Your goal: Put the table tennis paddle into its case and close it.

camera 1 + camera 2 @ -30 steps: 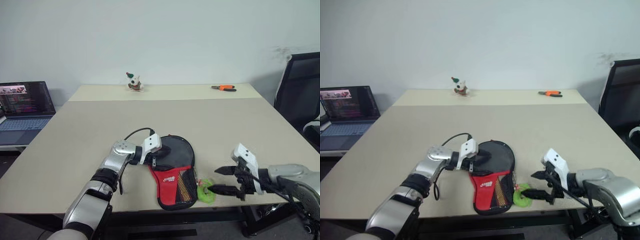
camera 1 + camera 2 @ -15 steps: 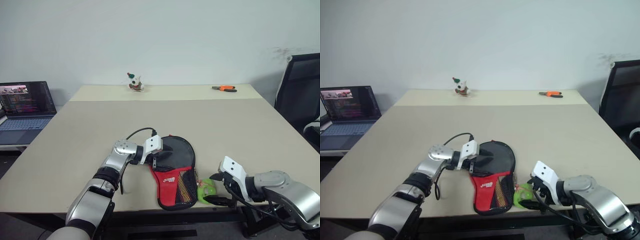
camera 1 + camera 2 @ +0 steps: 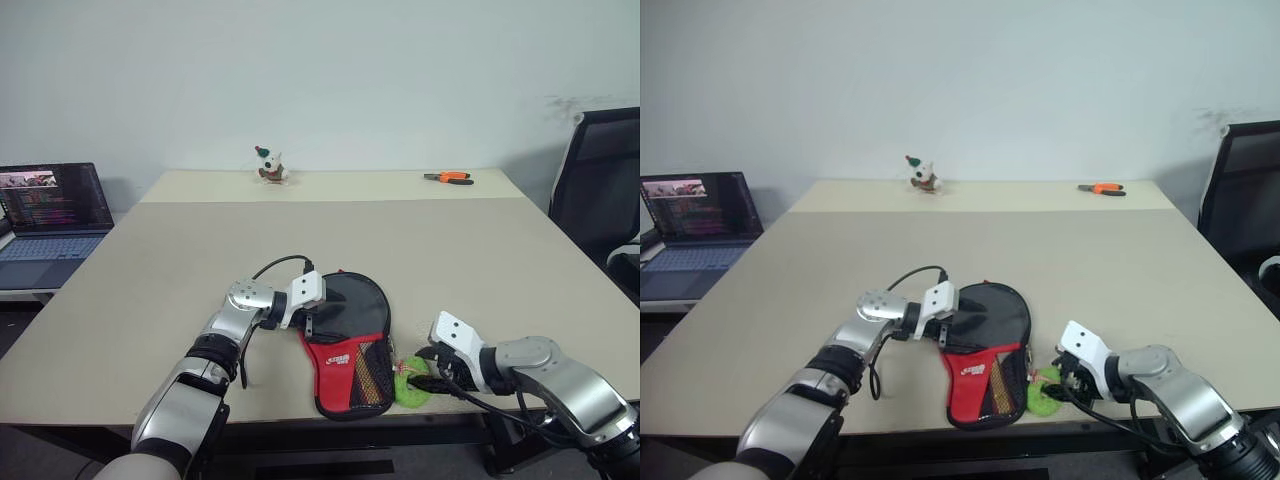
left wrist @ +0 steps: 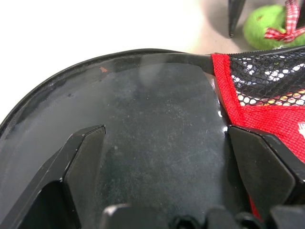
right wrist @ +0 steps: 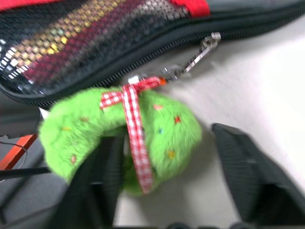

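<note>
The case (image 3: 345,365) lies near the table's front edge, black with a red logo panel and mesh. Above the red panel a smooth black round face (image 4: 143,95) shows inside the rim; it is the case's own cover, and the table tennis paddle is hidden. My left gripper (image 3: 318,312) is open, its fingers spread over that black face at the case's left rim. A fluffy green pull (image 5: 81,133) with a checked ribbon hangs from the zipper beside the case. My right gripper (image 3: 425,372) straddles it, open, with one finger (image 5: 248,167) still apart from the fluff.
An open laptop (image 3: 50,215) stands off the table's left side. A small toy figure (image 3: 267,165) and orange-handled pliers (image 3: 447,176) lie at the far edge. A black chair (image 3: 600,190) stands at the right. The case sits close to the front table edge.
My right gripper has dropped, rolled and moved left onto the green pull, and its fingers have narrowed around it. The left gripper and the case have stayed put.
</note>
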Robot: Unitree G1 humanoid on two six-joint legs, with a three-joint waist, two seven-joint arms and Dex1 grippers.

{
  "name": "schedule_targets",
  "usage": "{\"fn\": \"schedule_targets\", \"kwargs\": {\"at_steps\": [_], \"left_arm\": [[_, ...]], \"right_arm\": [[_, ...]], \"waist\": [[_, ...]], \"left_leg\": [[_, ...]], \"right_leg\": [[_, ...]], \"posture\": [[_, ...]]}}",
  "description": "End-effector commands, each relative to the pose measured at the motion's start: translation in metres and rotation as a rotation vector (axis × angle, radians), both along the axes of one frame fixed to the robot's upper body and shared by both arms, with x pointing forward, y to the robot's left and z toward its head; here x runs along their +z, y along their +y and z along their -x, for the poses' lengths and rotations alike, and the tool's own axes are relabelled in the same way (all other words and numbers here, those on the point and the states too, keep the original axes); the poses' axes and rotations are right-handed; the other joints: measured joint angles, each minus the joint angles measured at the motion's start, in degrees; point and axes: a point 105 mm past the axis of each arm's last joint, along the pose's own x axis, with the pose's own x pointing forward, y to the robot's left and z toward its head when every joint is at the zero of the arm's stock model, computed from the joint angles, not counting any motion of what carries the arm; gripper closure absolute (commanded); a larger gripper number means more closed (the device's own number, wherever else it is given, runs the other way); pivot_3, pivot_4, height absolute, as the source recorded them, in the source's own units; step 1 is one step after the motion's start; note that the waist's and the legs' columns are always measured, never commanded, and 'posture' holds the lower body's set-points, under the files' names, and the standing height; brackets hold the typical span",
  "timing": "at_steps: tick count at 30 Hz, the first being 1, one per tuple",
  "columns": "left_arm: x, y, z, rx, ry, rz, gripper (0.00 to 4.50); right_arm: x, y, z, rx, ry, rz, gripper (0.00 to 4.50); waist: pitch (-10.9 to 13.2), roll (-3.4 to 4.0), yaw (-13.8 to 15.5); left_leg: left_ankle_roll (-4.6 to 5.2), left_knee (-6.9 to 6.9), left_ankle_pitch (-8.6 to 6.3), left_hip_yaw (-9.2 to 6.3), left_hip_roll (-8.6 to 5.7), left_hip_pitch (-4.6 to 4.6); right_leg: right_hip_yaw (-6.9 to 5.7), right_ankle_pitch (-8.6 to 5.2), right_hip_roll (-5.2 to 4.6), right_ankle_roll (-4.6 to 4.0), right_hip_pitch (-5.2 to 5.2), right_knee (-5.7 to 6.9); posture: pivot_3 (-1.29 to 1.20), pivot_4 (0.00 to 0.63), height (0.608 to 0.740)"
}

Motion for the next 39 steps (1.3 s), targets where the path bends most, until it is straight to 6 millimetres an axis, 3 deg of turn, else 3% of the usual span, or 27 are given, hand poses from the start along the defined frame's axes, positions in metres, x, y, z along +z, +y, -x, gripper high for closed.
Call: {"fn": "schedule_targets", "kwargs": {"at_steps": [1,5,6,17,23,29,39], "left_arm": [[-0.029,0.001,0.013,-0.040,0.071,-0.085,0.00],[-0.043,0.002,0.021,-0.059,0.109,-0.105,0.00],[-0.045,0.002,0.022,-0.060,0.115,-0.108,0.00],[-0.056,0.003,0.024,-0.055,0.155,-0.136,0.00],[-0.061,0.000,0.024,-0.045,0.169,-0.142,0.00],[-0.061,-0.005,0.021,-0.030,0.181,-0.138,0.00],[-0.060,-0.009,0.018,-0.022,0.175,-0.141,0.00]], "right_arm": [[0.010,-0.005,-0.003,0.007,-0.041,0.008,3.00],[0.015,-0.014,-0.005,0.006,-0.057,0.037,4.35],[0.017,-0.016,-0.006,0.008,-0.062,0.042,4.49],[0.043,-0.034,-0.003,0.052,-0.103,0.112,4.49],[0.046,-0.025,0.030,0.164,-0.021,0.109,4.49],[0.035,-0.017,0.066,0.274,0.044,0.144,4.49],[0.029,0.005,0.088,0.390,0.064,0.134,4.49]], "waist": [[0.0,0.00,0.0],[-0.1,0.01,0.0],[-0.1,0.01,0.0],[-0.6,0.14,0.1],[-0.8,0.37,0.3],[-0.8,0.37,0.7],[-0.9,0.34,1.4]], "left_leg": [[0.00,0.00,0.00,0.00,0.00,0.00],[0.01,0.03,-0.01,0.00,-0.01,0.00],[0.02,0.03,-0.01,0.00,-0.01,0.00],[0.05,0.04,-0.03,0.01,-0.03,0.05],[0.10,0.04,-0.07,0.01,-0.04,0.11],[0.40,0.03,-0.29,0.02,-0.12,0.82],[0.39,0.11,-0.30,-0.03,-0.35,0.84]], "right_leg": [[0.00,0.00,0.00,0.00,0.00,0.01],[0.00,0.01,-0.01,-0.01,0.02,0.01],[0.00,0.01,-0.01,-0.01,0.03,0.01],[0.01,-0.01,-0.01,0.01,0.09,-0.02],[0.00,-0.03,-0.01,0.05,0.20,-0.09],[0.02,-0.33,-0.17,0.47,1.06,-0.28],[0.01,-0.35,-0.31,0.56,1.12,-0.26]], "posture": [[0.00,0.150,0.740],[0.00,0.150,0.740],[0.00,0.150,0.740],[0.00,0.150,0.740],[0.00,0.150,0.740],[0.00,0.150,0.740],[0.00,0.150,0.740]]}}
